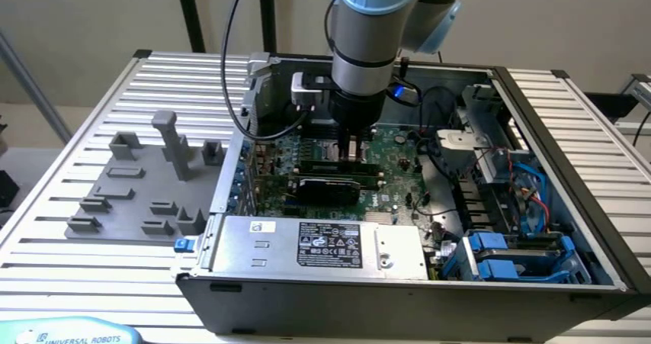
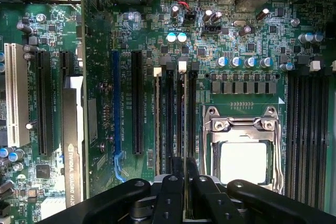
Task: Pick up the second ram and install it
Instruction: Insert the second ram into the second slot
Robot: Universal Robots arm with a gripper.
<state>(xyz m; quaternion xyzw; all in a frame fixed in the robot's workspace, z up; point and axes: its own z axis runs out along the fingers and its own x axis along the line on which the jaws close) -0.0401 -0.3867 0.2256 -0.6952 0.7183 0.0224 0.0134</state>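
My gripper [image 2: 185, 179] reaches down into the open computer case [image 1: 569, 207] over the motherboard [image 2: 247, 51]. Its black fingers [image 2: 170, 192] are shut on the second ram [image 2: 185, 124], a thin green stick seen edge-on. The stick lies along a black memory slot [image 2: 190, 108], in line with the white latch [image 2: 182, 65] at the slot's far end. I cannot tell how deep it sits in the slot. In the exterior view the gripper [image 1: 353, 155] stands upright at the board's middle, beneath the arm's wrist [image 1: 364, 69].
Another thin stick [image 2: 157, 124] stands in a slot two rows over. The silver CPU socket [image 2: 244, 145] is close beside the slots, a graphics card [image 2: 73, 145] farther off. A power supply [image 1: 325, 245], blue drive bays [image 1: 508, 256] and a grey fixture [image 1: 142, 184] surround the work area.
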